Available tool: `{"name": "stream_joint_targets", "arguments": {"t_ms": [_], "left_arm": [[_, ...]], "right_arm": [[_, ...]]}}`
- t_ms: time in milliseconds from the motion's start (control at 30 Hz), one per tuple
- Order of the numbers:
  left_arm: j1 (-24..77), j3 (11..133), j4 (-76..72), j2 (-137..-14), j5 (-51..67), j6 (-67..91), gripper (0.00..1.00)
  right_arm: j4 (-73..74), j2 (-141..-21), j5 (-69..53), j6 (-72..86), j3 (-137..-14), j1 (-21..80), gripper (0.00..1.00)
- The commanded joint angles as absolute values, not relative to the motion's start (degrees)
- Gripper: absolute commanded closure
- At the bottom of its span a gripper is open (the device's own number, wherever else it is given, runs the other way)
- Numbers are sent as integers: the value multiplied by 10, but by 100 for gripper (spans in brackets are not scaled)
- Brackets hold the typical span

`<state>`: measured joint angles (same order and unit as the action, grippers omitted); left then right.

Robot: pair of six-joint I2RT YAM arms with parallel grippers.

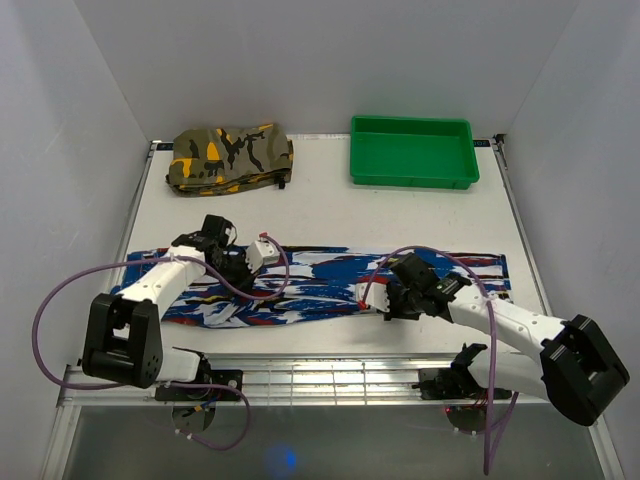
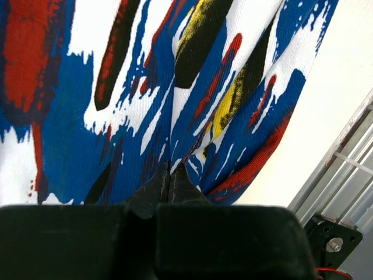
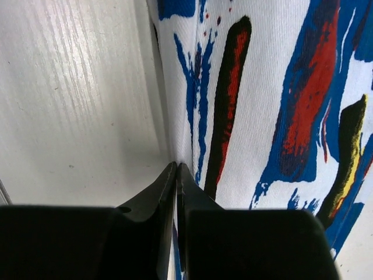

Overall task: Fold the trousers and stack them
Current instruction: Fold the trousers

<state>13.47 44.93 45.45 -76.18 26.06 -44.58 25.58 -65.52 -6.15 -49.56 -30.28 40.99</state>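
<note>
The trousers [image 1: 320, 280], blue print with white, red, black and yellow streaks, lie flat as a long strip across the near half of the table. My left gripper [image 1: 242, 266] rests on their left part. In the left wrist view it [image 2: 169, 170] is shut, with puckered cloth [image 2: 134, 87] running into the tips. My right gripper [image 1: 378, 302] is at the strip's near edge, right of the middle. In the right wrist view it [image 3: 176, 168] is shut on the cloth's edge [image 3: 274, 87], and blue fabric shows between the fingers.
A folded camouflage garment [image 1: 230, 157] lies at the back left. A green tray [image 1: 410, 182] stands at the back right. White table [image 1: 330, 215] shows between them and the trousers. The table's near edge has metal rails [image 1: 330, 370]. Purple cables loop beside both arms.
</note>
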Motion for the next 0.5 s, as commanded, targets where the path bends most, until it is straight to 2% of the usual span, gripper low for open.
{"name": "stream_joint_targets", "arguments": {"t_ms": [0,67,100,167,200,233,267,467], "left_arm": [[95,454,489,-769,248,-522,100],[92,440,517,-759,259,-548,97],[89,436,527,-752,271,-561,80],[78,437,548,-735,284,-581,58],[71,442,551,-714,290,-576,40],[62,453,555,-706,313,-569,37],[52,480,574,-700,325,-561,29],[-45,577,642,-701,369,-543,27]], "right_arm": [[317,-632,-14,-531,-280,402,92],[319,-611,-8,-546,-270,395,92],[319,-604,-6,-549,-266,394,92],[320,-593,-4,-553,-267,393,92],[324,-594,-4,-552,-270,393,92],[325,-600,-6,-550,-274,392,92],[326,-605,-6,-549,-282,392,92],[323,-627,-6,-550,-304,388,92]]}}
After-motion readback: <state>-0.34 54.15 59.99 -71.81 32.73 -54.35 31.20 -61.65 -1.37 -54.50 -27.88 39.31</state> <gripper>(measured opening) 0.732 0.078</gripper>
